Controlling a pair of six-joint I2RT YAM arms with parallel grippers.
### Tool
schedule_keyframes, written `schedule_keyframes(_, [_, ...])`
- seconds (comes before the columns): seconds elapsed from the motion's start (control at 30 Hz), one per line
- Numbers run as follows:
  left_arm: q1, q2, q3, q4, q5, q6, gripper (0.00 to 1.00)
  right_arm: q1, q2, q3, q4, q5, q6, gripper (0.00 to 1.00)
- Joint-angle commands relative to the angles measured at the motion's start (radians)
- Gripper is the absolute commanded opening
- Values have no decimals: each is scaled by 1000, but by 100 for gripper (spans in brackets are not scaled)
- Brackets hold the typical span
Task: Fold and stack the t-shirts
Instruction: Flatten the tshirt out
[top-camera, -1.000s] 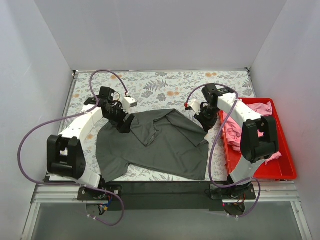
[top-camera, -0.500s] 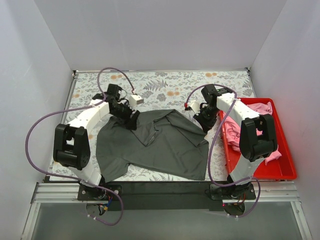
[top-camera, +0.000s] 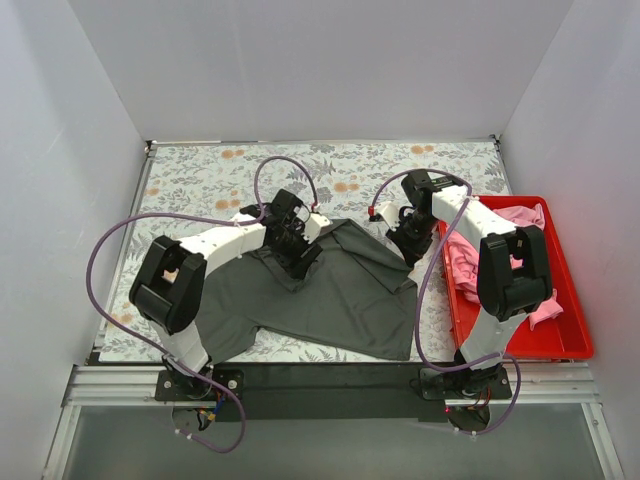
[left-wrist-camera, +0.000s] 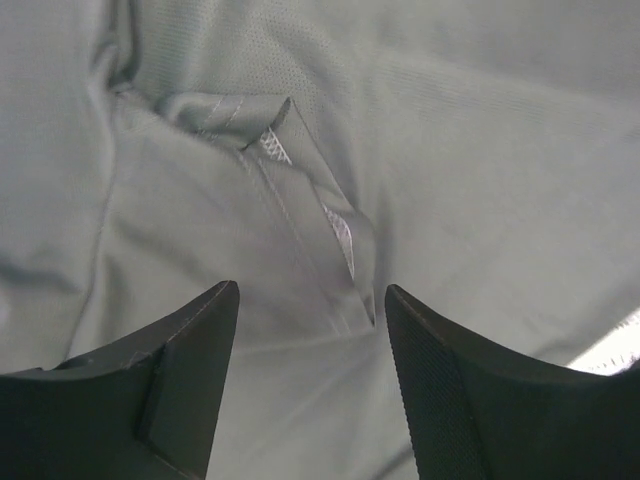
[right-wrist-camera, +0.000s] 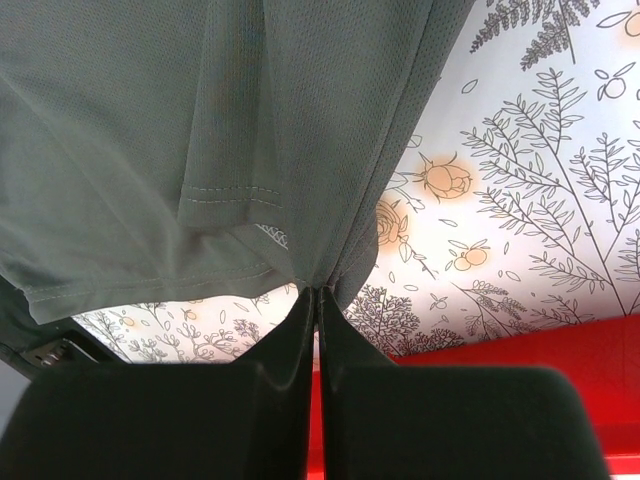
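A large dark charcoal grey t-shirt (top-camera: 330, 300) lies spread on the floral table cloth, its top part folded over. My left gripper (top-camera: 300, 262) is open just above its middle; the left wrist view shows a folded seam (left-wrist-camera: 320, 210) between the open fingers (left-wrist-camera: 450, 400). My right gripper (top-camera: 413, 243) is shut on the shirt's right edge (right-wrist-camera: 300, 200) and holds it pinched above the cloth. Pink t-shirts (top-camera: 470, 262) lie crumpled in the red tray (top-camera: 560, 345) at the right.
The floral table cloth (top-camera: 230, 170) covers the table. White walls close in the left, back and right. The red tray (right-wrist-camera: 560, 345) shows just beyond my right gripper in the right wrist view. Purple cables loop over both arms.
My left gripper has moved right from the shirt's left shoulder to over its middle. The right gripper has stayed in place, still pinching the shirt's edge.
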Motion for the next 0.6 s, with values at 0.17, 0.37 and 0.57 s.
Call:
schedule_keyframes(0.17, [-28,47,8,40,-78,-39,48,-2,3,34,5,-12,-2,1])
schedule_keyframes(0.37, [-28,19,19,42,-86,-46,19,-2,6,34,5,-11,-3,1])
schedule_keyframes(0.57, [-28,-8,51,42,-98,-30,0,-3,11,32,5,-18,-2,1])
